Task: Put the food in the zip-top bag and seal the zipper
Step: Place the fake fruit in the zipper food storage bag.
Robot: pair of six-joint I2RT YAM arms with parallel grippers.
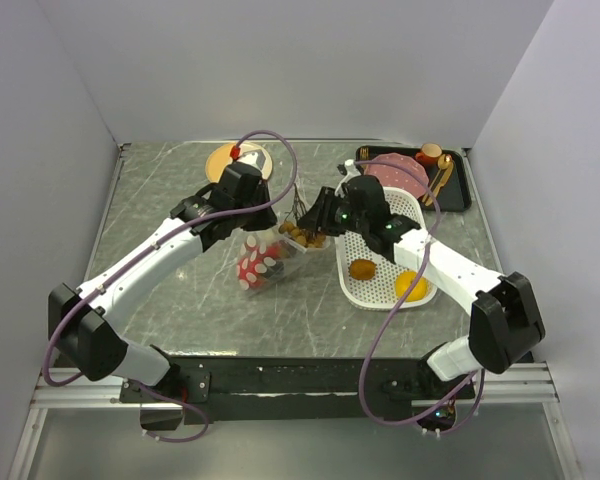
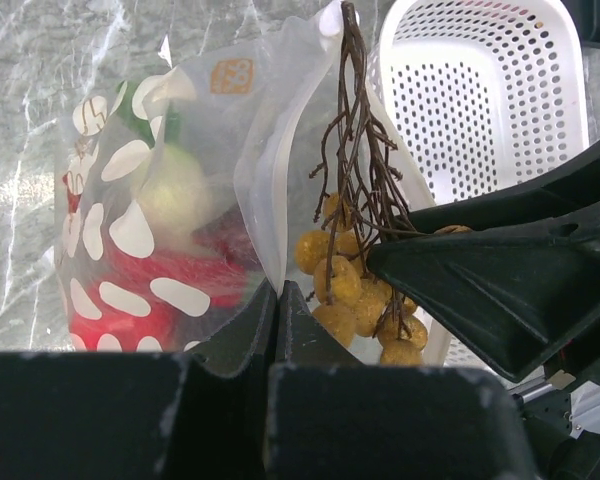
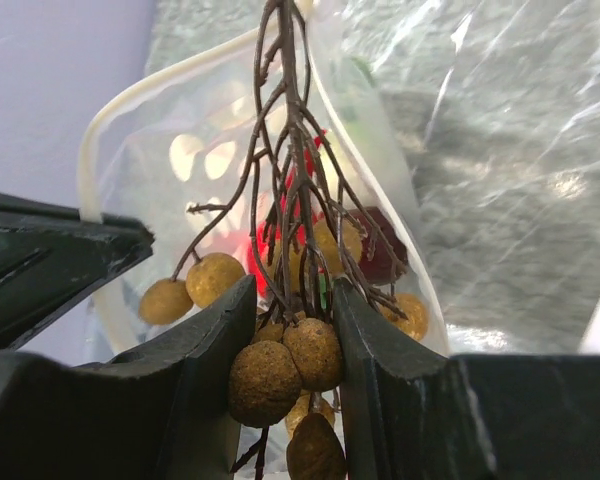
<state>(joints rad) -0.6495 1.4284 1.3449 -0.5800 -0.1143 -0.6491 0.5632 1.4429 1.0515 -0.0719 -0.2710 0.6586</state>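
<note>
At the mouth of the bag [image 2: 130, 260], left gripper [image 2: 277, 300] pinches the edge; right gripper [image 3: 291, 300] clamps the nut bunch [image 3: 280, 365].

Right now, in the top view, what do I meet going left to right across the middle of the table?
bag → nut bunch at its mouth → then, inside the basket, brown oval → yellow fruit.

L hand [image 2: 277, 295] shut | R hand [image 3: 292, 300] gripping, part-open | arms meet ctr
</note>
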